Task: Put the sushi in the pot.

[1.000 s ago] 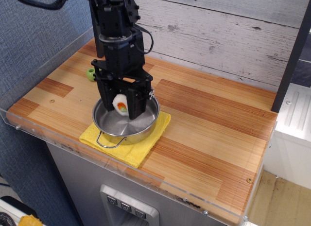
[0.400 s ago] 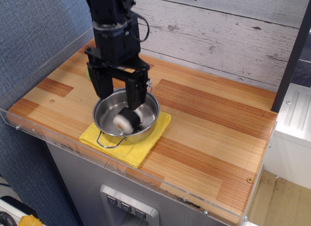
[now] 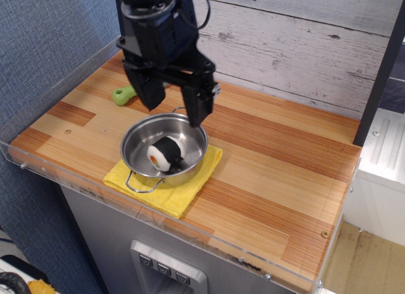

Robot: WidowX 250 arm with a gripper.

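The sushi (image 3: 164, 155), a black-wrapped roll with a white end and orange-green centre, lies on its side inside the pot (image 3: 137, 144). The pot is a shallow shiny steel pan with wire loop handles, standing on a yellow cloth (image 3: 204, 169). My gripper (image 3: 174, 105) is open and empty, raised above the pot's far rim, its two black fingers spread wide apart.
A green toy (image 3: 123, 95) lies on the wooden table behind the pot at the left. A clear plastic rim (image 3: 57, 174) runs along the table's front and left edges. A plank wall stands behind.
My gripper let go of the sushi, which dropped into the pot. The gripper then rose and moved back, fingers open.
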